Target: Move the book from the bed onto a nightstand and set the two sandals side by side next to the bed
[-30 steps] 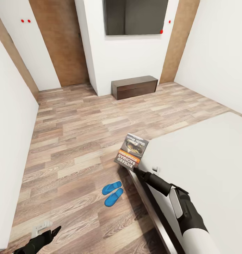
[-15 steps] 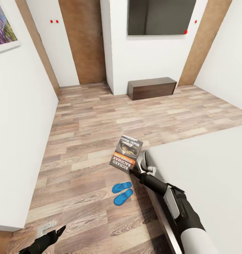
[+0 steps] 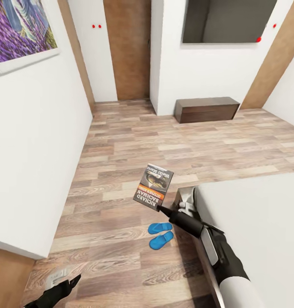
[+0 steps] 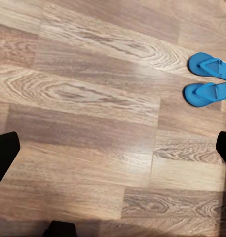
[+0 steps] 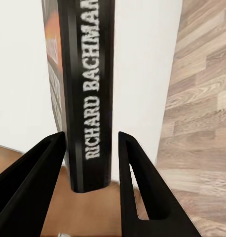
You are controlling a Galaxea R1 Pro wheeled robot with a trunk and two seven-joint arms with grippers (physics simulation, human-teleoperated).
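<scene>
- Blue sandals [image 3: 161, 235] lie paired on the floor [image 3: 121, 171] beside the bed [image 3: 249, 222] corner: placed.
- Your right tool [image 5: 91, 163] grips the book [image 3: 153, 187] by its spine, lifted for carrying.
- Left tool [image 3: 57, 291]: released, idle.

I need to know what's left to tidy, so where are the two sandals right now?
In the head view the sandals lie side by side on the wood floor, just off the corner of the bed, below the book held in the right gripper.
</scene>
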